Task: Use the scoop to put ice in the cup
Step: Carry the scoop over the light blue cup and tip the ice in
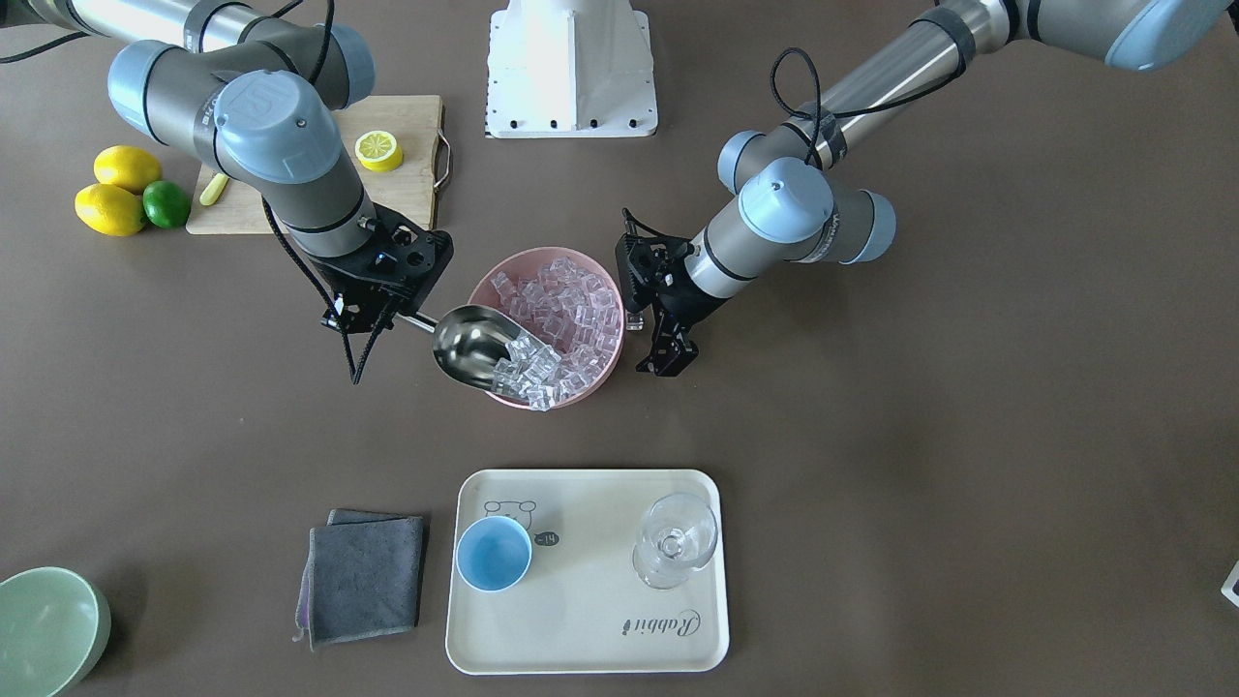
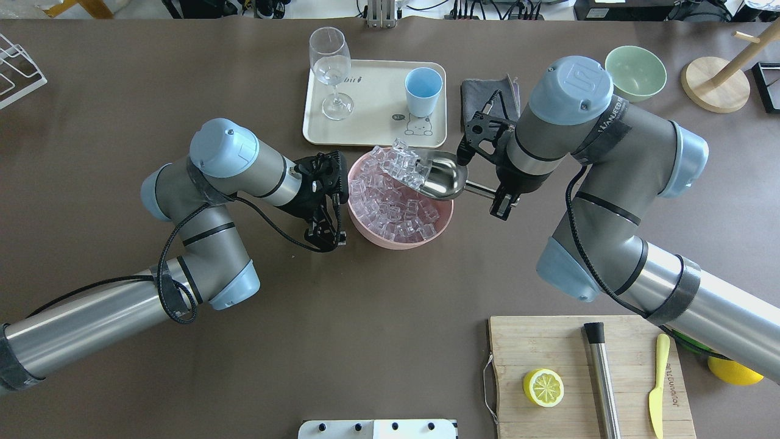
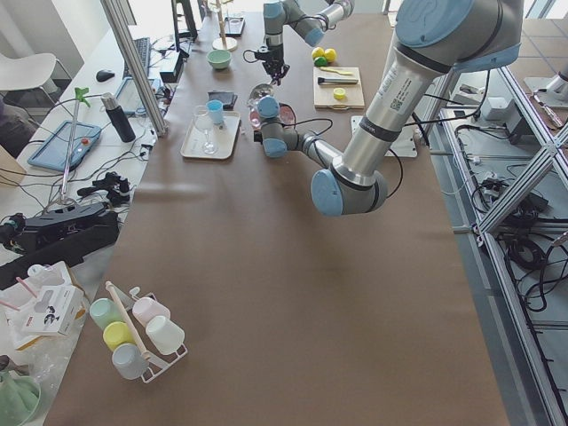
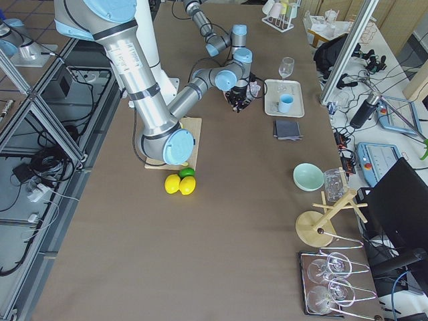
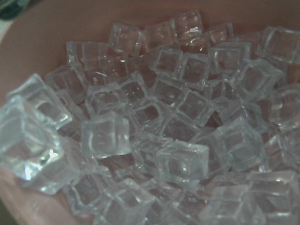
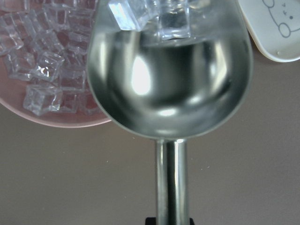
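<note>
The ice (image 1: 566, 300) fills a pink bowl (image 1: 481, 290) at the table's middle. My right gripper (image 1: 399, 312) is shut on the handle of the silver scoop (image 1: 468, 344). The scoop's mouth lies over the bowl's rim on the tray side, with several cubes (image 2: 402, 163) at its lip. The right wrist view shows the scoop's bowl (image 6: 168, 84) mostly bare, with cubes at its far end. My left gripper (image 1: 650, 341) is open, close beside the bowl's other side; its wrist view shows ice in the pink bowl. The light-blue cup (image 1: 494, 552) stands empty on the cream tray (image 1: 600, 629).
A clear stemmed glass (image 1: 675, 539) stands on the tray too. A grey cloth (image 1: 366, 576) lies beside the tray, and a pale-green bowl (image 1: 44, 629) sits beyond it. A cutting board (image 2: 621, 341) holds a lemon half, a steel cylinder (image 2: 600, 372) and a yellow knife.
</note>
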Controlling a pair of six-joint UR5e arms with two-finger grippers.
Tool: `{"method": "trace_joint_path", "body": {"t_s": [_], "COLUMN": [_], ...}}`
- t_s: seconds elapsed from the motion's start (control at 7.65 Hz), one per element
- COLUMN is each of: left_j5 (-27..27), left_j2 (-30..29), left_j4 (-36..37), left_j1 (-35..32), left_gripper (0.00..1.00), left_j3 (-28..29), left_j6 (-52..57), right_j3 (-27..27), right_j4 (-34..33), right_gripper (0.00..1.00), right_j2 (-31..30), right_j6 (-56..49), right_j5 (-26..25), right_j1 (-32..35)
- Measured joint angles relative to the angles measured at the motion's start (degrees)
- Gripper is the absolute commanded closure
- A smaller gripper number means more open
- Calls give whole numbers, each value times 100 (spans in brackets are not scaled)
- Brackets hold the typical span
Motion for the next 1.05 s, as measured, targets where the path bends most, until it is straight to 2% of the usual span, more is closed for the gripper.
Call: {"method": "trace_joint_path", "body": {"t_s": [0.26,0.52,0.78,1.05], "left_j5": [0,0,0,0], "left_j2": [0,1,7,15], "left_j4": [4,-1,0,3], "left_j1": [0,0,0,-4], "left_gripper": [1,1,1,1], "left_j3": [-1,-1,-8,-15], "left_j6": [1,1,1,5], "right_j3": [208,132,-344,-1157], "right_j4": [21,-152,-303,-808], "right_gripper": [100,100,100,100], "right_j2": [-72,-49,136,882], "right_j6": [162,309,518,488], "right_j5": [410,613,647,587], "right_j1": [355,759,1078,1197]}}
